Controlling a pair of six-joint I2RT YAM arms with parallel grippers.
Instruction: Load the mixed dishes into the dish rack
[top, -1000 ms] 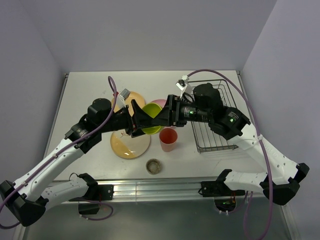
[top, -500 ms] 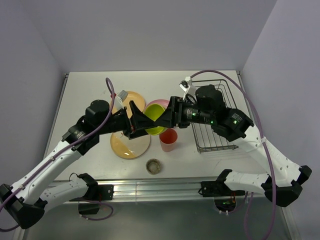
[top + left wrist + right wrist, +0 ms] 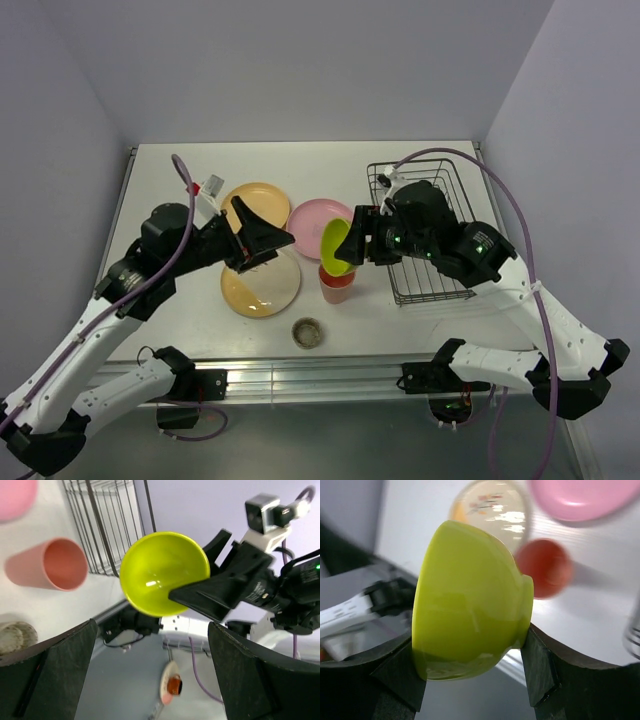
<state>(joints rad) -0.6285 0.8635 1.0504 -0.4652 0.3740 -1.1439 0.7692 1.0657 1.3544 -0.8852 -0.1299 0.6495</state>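
Right jaws grip the lime-green bowl (image 3: 336, 246) edgewise.

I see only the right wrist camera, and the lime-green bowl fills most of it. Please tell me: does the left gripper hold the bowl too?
Observer: No. In the top view the left gripper is open and apart from the lime-green bowl.
Operator: On which side of my gripper is the dish rack?
Observer: The dish rack lies on the robot's right of the right gripper, with its near corner close by.
Operator: Is any dish outside my picture?
Observer: Yes. The small speckled grey bowl sits on the table near its front edge, apart from the other dishes.
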